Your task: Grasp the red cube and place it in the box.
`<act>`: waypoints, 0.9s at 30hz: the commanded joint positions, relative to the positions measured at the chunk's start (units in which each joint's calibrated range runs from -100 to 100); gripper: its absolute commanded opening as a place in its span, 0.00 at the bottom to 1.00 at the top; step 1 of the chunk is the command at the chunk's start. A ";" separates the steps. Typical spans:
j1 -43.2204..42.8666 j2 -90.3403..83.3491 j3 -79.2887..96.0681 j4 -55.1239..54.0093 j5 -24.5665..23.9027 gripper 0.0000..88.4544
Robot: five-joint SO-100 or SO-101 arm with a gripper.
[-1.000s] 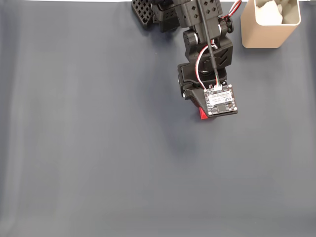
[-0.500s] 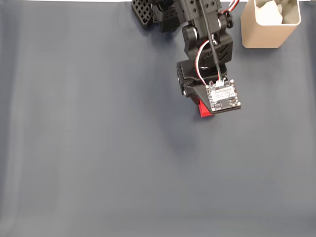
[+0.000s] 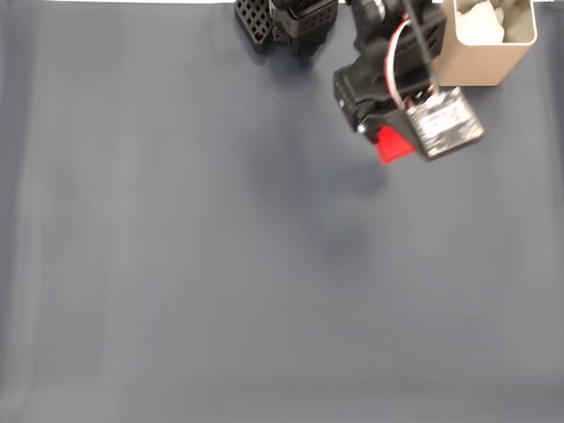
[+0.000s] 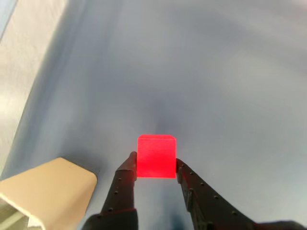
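The red cube (image 4: pixel 156 156) is clamped between the two black fingers of my gripper (image 4: pixel 154 165) and hangs above the dark grey table in the wrist view. In the fixed view the red cube (image 3: pixel 392 144) peeks out from under the arm's camera board, with the gripper (image 3: pixel 395 141) shut on it, lifted off the mat. The beige box (image 3: pixel 481 46) stands at the top right of the fixed view, just right of the arm. A corner of the box (image 4: pixel 48 188) shows at the lower left of the wrist view, left of the fingers.
The arm's black base (image 3: pixel 286 19) sits at the top centre of the fixed view. The grey mat (image 3: pixel 220 264) spreads wide below and to the left. A pale surface (image 4: pixel 24 57) borders the mat at the wrist view's upper left.
The arm has lifted the red cube off the mat and swung it up and to the right, toward the box. The box has not moved.
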 commanded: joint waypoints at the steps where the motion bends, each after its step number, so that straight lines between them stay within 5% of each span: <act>1: -2.84 -2.27 -8.35 5.78 0.54 0.05; 12: -13.49 -3.75 -20.84 16.61 1.71 0.03; 27: -24.64 -4.01 -23.66 17.35 5.08 0.01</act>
